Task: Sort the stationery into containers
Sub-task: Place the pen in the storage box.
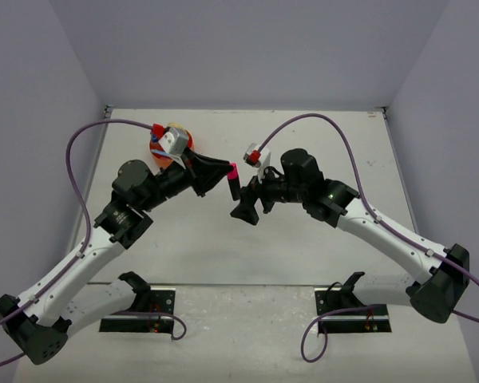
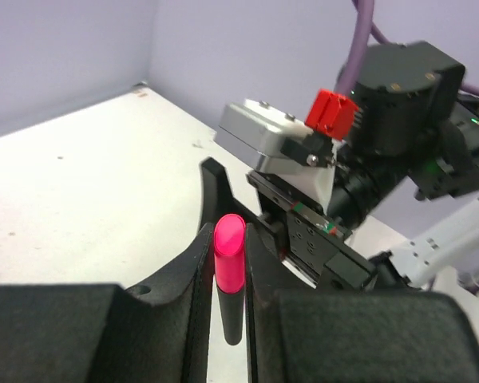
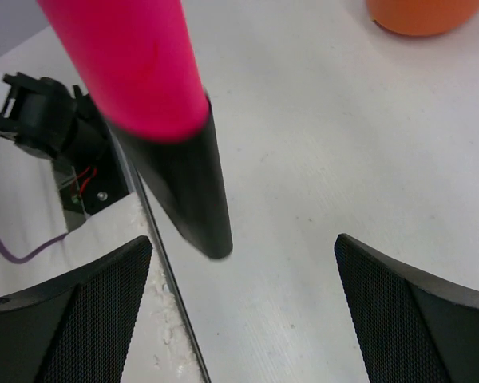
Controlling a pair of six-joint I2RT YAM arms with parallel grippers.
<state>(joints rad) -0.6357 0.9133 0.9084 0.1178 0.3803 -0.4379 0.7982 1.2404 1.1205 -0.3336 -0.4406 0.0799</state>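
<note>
From the top, the left gripper (image 1: 225,175) is clamped on a black highlighter with a pink cap (image 1: 233,183), held upright above mid-table. The right gripper (image 1: 244,209) sits just near-right of it, and the round orange plastic tub (image 1: 161,153) is far-left, half hidden by the left wrist. Left wrist view: both fingers (image 2: 199,255) pinch the highlighter's pink end, which is up, with the right arm close behind. Right wrist view: jaws spread wide, nothing in them; the highlighter (image 3: 172,152) hangs between them without touching, above the white table (image 3: 319,159).
</note>
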